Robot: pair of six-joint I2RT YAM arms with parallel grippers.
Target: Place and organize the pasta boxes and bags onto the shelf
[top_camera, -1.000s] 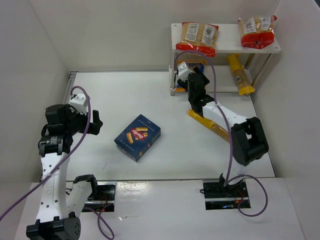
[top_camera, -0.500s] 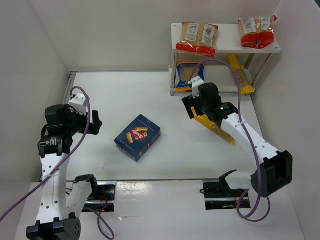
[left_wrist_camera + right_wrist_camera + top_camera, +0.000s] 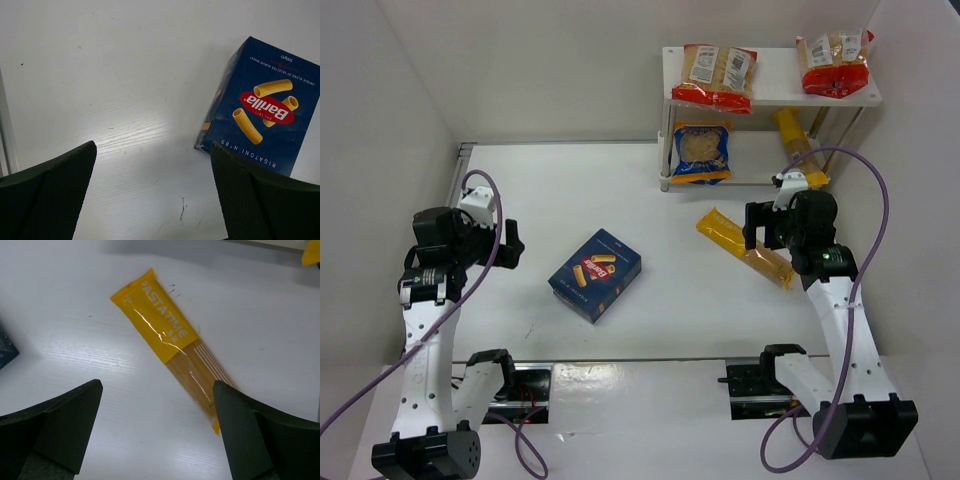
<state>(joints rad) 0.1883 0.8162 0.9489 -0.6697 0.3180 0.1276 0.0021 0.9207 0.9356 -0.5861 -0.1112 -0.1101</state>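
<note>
The dark-blue pasta box [image 3: 595, 273] lies flat mid-table, also in the left wrist view [image 3: 260, 115]. My left gripper [image 3: 510, 248] is open and empty to its left [image 3: 152, 150]. The white shelf [image 3: 775, 72] stands at the back right. Two red-trimmed bags [image 3: 717, 75] [image 3: 835, 62] lie on its top board. A blue-trimmed bag [image 3: 700, 152] and a long orange-yellow bag [image 3: 798, 150] are on the lower tier. Another long yellow bag [image 3: 745, 248] lies on the table. My right gripper [image 3: 756, 228] hovers open over it [image 3: 157, 385], the bag [image 3: 170, 345] just ahead of the fingers.
White walls close in the table on the left, back and right. The shelf's thin legs [image 3: 666, 160] stand just behind the right gripper's area. A corner of the blue box [image 3: 5, 347] shows at the left of the right wrist view.
My right arm has pulled back from the shelf's lower tier, leaving the blue-trimmed bag there, and swung right to hover over the yellow bag on the table. The left arm barely moved.
</note>
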